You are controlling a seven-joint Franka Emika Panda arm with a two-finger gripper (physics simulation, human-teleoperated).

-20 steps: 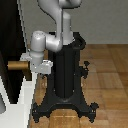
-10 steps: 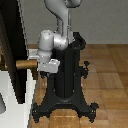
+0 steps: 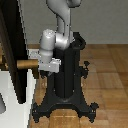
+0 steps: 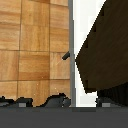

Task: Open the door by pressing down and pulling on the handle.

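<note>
Risk: grey-white gripper (image 3: pixel 39 63), finger state hidden, could slide off short tan wooden cylindrical handle (image 3: pixel 25 65) of dark brown-black door panel (image 3: pixel 12 50).

No readable text, label, brand, number or sign anywhere.

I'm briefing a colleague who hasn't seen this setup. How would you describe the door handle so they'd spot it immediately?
In the exterior view, find the tall dark door in its white frame on that view's left. About halfway up, a short tan cylindrical handle sticks out sideways toward the robot's pale wrist. It is a wood-coloured bar, unlike the black pedestal beside it.
</note>
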